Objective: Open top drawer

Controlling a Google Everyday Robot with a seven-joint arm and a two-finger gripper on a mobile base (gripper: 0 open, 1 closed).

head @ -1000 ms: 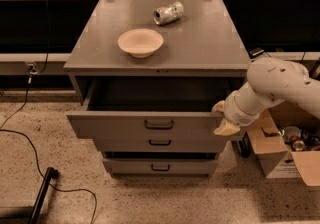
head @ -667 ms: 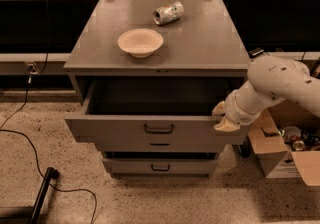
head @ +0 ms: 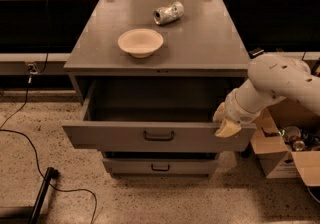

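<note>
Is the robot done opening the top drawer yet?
Nearly. Done: the top drawer sticks far out of the cabinet, and you can see down into its dark inside. In hand: the robot's hand is at the right end of the drawer's front. Left: probably just a last little pull, if any, then moving the hand away.

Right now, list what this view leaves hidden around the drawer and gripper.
Camera view:
- top drawer floor: hidden by its own front and shadow.
- gripper, at the drawer front's right end: arm cut off by right edge.
- cardboard box: cut off by right edge.
</note>
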